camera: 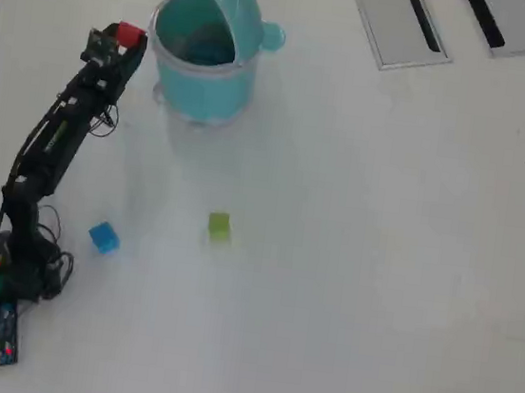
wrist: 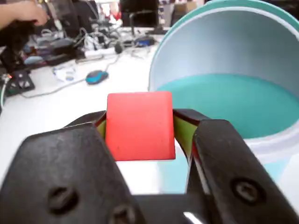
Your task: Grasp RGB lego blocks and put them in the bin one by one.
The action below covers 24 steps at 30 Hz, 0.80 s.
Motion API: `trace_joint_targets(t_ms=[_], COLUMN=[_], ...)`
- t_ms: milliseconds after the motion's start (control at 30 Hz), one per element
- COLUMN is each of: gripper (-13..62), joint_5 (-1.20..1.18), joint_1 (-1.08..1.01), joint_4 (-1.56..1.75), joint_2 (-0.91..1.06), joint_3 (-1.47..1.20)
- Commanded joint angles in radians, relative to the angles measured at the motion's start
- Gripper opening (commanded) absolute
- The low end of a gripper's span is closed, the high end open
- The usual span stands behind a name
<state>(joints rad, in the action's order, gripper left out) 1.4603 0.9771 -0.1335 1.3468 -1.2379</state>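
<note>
Black fingers (wrist: 140, 135) clamp the red lego block (wrist: 139, 126), raised just beside the teal bin's (camera: 203, 79) open rim. Blue block (camera: 103, 236) and yellow-green block (camera: 219, 227) lie on the white table (camera: 378, 268).

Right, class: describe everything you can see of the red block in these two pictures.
The small red cube-shaped block looks like smooth matte plastic, with flat faces and slightly rounded corners. It is off the white table, clamped between the two black jaws of the arm's tool, which press on its left and right sides in the wrist view. It sits upright beside the rim of the teal round plastic bin, at the bin's left in the overhead view, not yet inside.
</note>
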Motion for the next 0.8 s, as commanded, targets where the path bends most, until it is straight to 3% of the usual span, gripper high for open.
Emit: trace_joint_targets(t_ms=[0,233,433,767], gripper=[14.9,14.9,14.9,15.1], joint_5=[0.003,0.003,0.003,0.018], joint_1=[-0.014,-0.06,-0.121,-0.133], joint_4=[0.02,0.008,-0.235,-0.23], joint_2=[-0.011,-0.25,-0.591,-0.604], joint_3=[0.181,0.503,1.134,1.141])
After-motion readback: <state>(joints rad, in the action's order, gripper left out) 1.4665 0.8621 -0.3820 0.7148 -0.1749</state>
